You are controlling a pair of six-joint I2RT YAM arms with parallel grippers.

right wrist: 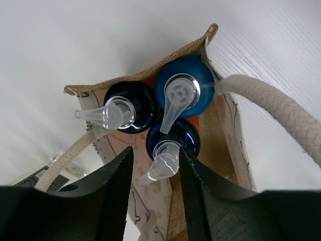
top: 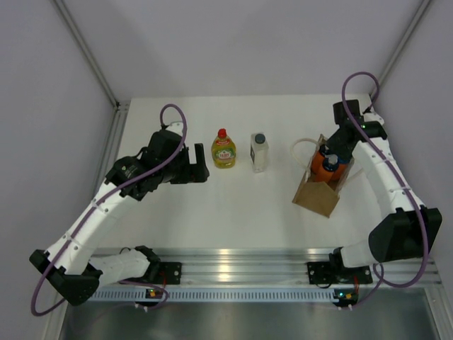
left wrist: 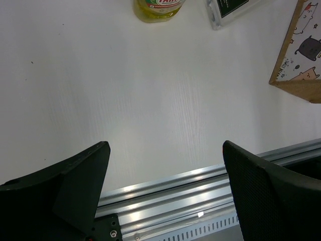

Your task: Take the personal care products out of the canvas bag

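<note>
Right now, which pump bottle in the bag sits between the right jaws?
The bottom bottle in the right wrist view, its nozzle between the jaws of the right gripper; the other two stand beyond, in the canvas bag.

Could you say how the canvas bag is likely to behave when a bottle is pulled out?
Probably floppy: the rim of the canvas bag bends around three packed pump bottles. Light-looking and snug, it may lift or tip as the right gripper pulls one.

Robot lab test cell, plain white table (top: 233, 212), grey enclosure panels (top: 42, 64), aluminium rail (top: 241, 263) (arm bases (top: 154, 269) bolted on)
</note>
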